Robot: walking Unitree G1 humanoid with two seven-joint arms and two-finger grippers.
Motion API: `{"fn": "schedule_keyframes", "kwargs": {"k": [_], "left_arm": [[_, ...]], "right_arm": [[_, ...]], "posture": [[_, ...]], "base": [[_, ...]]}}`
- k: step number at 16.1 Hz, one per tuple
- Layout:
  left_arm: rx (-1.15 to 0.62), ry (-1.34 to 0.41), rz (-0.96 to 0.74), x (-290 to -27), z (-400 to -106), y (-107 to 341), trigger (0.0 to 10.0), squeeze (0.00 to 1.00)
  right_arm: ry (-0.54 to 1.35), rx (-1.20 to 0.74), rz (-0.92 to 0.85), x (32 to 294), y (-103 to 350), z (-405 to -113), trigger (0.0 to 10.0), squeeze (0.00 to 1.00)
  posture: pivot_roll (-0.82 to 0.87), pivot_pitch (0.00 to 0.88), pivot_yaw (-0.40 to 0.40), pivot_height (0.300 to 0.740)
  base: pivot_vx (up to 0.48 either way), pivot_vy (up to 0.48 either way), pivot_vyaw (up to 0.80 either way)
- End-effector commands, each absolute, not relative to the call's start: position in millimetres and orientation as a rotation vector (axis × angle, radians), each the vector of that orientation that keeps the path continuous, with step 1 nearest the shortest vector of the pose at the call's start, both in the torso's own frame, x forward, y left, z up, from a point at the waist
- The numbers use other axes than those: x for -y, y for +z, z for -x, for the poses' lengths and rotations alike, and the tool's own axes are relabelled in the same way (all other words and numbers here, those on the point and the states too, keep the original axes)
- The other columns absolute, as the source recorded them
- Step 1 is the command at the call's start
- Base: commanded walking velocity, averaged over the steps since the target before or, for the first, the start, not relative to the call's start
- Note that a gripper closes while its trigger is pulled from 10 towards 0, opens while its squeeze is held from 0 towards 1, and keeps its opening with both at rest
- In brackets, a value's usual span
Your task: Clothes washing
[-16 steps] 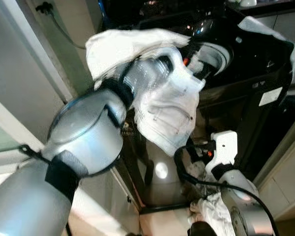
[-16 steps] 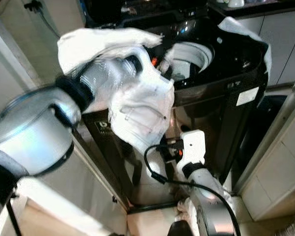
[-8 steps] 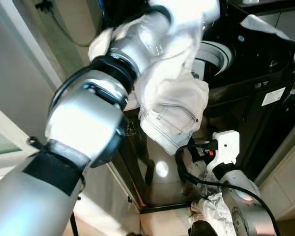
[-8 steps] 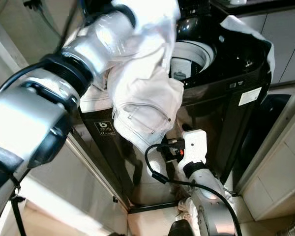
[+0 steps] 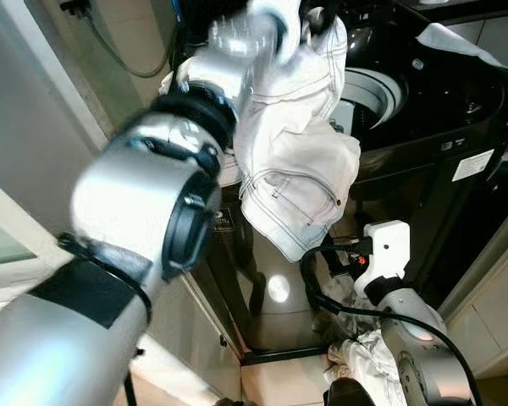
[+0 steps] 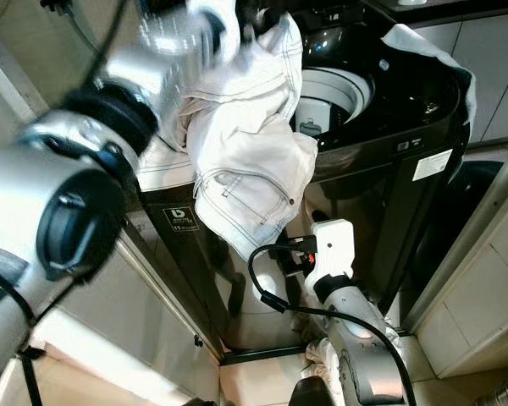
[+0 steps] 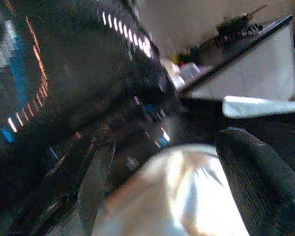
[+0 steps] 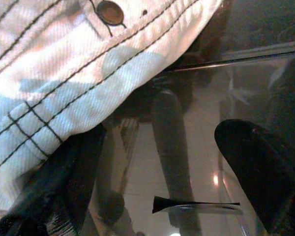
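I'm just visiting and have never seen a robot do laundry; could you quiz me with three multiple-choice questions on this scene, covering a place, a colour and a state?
1. Where do the white denim jeans hang?
A. over the front of the black top-loading washing machine
B. flat on the floor
C. on a wall hook

2. What colour is the jeans' stitching?
A. red
B. dark
C. yellow

3. The machine's top is:
A. shut
B. taped over
C. open

Answers: 1 A, the jeans drape from the machine's top edge down its front. 2 B, dark seams outline the pocket. 3 C, the pale drum shows.
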State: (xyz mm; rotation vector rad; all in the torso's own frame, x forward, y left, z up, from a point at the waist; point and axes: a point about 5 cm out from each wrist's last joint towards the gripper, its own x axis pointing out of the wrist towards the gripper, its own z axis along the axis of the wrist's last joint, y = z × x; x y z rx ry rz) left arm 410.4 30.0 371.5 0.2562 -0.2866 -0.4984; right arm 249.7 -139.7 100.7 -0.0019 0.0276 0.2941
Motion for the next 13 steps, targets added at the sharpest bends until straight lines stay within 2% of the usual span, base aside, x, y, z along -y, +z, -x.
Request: {"fn": "schedule_keyframes", "kwargs": {"k": [1, 2, 4, 6, 9, 13], "left_arm": [[0.432, -0.541, -0.355, -33.7, -403.0, 398.0, 10.0, 0.0], [0.529, -0.629, -0.427, -29.0, -395.8, 402.5, 10.0, 0.0], [0.56, -0.76, -0.485, -26.0, -390.5, 390.7, 10.0, 0.0], [0.567, -0.84, -0.492, -47.1, -377.5, 338.6, 10.0, 0.0], [0.547, -0.857, -0.363, -60.5, -338.9, 310.5, 10.0, 0.0], [0.51, -0.767, -0.229, -73.4, -311.7, 298.2, 10.0, 0.0]], "right_arm": [[0.315, -0.016, -0.007, 133.8, 102.8, -253.6, 10.0, 0.0], [0.317, -0.018, -0.005, 134.0, 101.9, -254.8, 10.0, 0.0], [0.323, -0.022, -0.002, 133.9, 99.6, -258.0, 10.0, 0.0], [0.344, -0.019, 0.01, 132.2, 99.4, -269.1, 10.0, 0.0], [0.388, -0.012, 0.022, 128.9, 102.5, -282.2, 10.0, 0.0], [0.432, -0.001, 0.029, 122.8, 104.8, -296.3, 10.0, 0.0]], "posture": [[-0.34, 0.0, 0.194, 0.719], [-0.33, 0.0, 0.193, 0.719], [-0.3, 0.0, 0.184, 0.719], [-0.25, 0.0, 0.158, 0.719], [-0.19, 0.0, 0.116, 0.719], [-0.12, 0.0, 0.07, 0.719]], "base": [[0.0, 0.0, 0.0], [0.0, 0.0, 0.0], [0.0, 0.0, 0.0], [0.0, 0.0, 0.0], [0.0, 0.0, 0.0], [0.0, 0.0, 0.0]]}}
